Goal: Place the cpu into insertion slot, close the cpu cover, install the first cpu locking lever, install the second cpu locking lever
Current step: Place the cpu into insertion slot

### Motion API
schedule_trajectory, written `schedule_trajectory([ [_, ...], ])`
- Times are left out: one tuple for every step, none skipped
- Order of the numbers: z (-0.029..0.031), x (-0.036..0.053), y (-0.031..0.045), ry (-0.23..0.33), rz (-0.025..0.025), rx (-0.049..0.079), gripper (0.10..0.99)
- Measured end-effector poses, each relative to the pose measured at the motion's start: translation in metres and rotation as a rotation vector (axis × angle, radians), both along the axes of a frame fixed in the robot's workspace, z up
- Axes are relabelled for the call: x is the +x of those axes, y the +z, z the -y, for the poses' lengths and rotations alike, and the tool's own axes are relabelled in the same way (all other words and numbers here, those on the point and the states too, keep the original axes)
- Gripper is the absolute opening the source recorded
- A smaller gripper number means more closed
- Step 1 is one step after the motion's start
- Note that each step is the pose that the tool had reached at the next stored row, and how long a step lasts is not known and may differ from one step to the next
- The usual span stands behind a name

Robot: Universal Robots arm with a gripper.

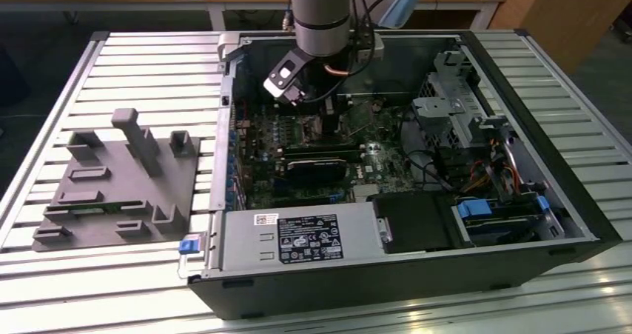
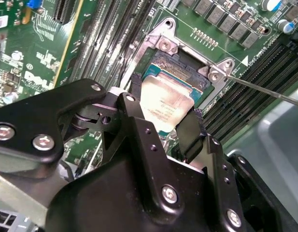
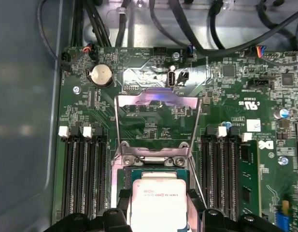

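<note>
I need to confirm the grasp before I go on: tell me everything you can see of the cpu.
The cpu is a small flat square chip with a dull silvery metal top that carries faint print, and a green edge. The gripper clamps it, one black finger on each of two opposite sides, over the insertion slot, whose dark centre shows past it. Whether it is seated or just above, I cannot tell. The cpu cover stands raised, not touching it.

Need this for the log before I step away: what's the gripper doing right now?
The gripper is closed on the cpu, holding it at the insertion slot; the cpu cover stands open.
</note>
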State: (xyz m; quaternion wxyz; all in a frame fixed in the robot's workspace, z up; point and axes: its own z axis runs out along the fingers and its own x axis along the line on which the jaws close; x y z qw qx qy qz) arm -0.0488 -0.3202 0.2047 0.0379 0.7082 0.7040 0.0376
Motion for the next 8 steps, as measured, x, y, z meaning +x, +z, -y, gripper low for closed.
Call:
schedule_trajectory([
  [-0.0001,-0.0001,-0.0011,0.000,-0.0001,0.000,0.537],
  [-0.0002,-0.0003,-0.0023,0.000,-0.0001,0.000,0.537],
  [-0.0003,-0.0004,-0.0035,0.000,-0.0002,0.000,0.537],
  [-0.0004,-0.0005,-0.0046,0.000,-0.0002,0.000,0.537],
  [-0.0005,-0.0008,-0.0057,0.000,-0.0002,0.000,0.537],
  [-0.0006,-0.0013,-0.0066,0.000,-0.0002,0.000,0.537],
  [-0.0006,-0.0020,-0.0078,0.000,-0.0002,0.000,0.537],
  [-0.0007,-0.0025,-0.0086,0.000,-0.0002,0.000,0.537],
])
